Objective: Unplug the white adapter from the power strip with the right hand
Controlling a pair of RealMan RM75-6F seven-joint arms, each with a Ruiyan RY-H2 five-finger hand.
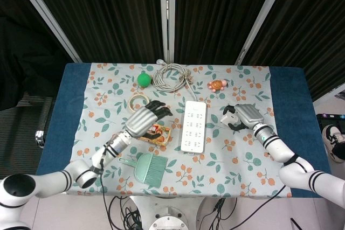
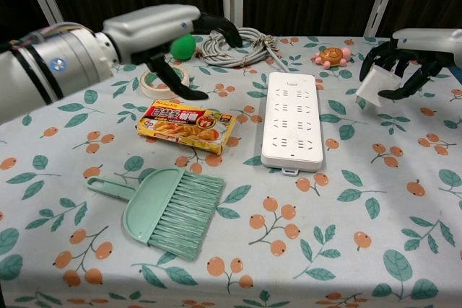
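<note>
The white power strip (image 1: pixel 193 125) (image 2: pixel 292 118) lies lengthwise in the middle of the table with its sockets bare. My right hand (image 1: pixel 243 116) (image 2: pixel 406 65) grips the white adapter (image 1: pixel 228 116) (image 2: pixel 369 84) in the air to the right of the strip, apart from it. My left hand (image 1: pixel 144 118) (image 2: pixel 170 28) hovers above the table left of the strip, fingers spread, holding nothing.
A yellow-and-red food box (image 2: pixel 188 125) lies left of the strip, a green dustpan with brush (image 2: pixel 167 210) in front of it. A tape roll (image 2: pixel 164 80), green ball (image 2: pixel 182 45), coiled grey cable (image 2: pixel 237 47) and small orange toy (image 2: pixel 331 56) sit towards the far edge.
</note>
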